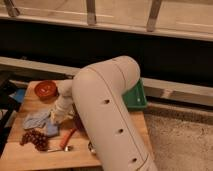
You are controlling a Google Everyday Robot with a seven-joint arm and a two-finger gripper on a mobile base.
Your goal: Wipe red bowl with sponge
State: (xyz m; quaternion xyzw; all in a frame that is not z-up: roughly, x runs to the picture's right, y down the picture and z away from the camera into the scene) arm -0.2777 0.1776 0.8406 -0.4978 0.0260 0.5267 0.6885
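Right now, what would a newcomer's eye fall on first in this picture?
The big white robot arm fills the middle, hiding part of the wooden table. Its gripper is down at a blue cloth on the table's left side, with the red bowl behind it near the far left corner and dark grapes in front.

Light wooden table (20, 156), stuff on it: red bowl (46, 90) at the far left corner, blue rag (36, 120) lying flat mid-left, w/ a bunch of dark grapes (34, 138) just in front of it. A silver utensil (67, 139) is right beside the grapes, near the front edge. The green tray (136, 97) is at the far right, partly hidden. Btw the gripper (57, 116) is down at the rag's right edge.
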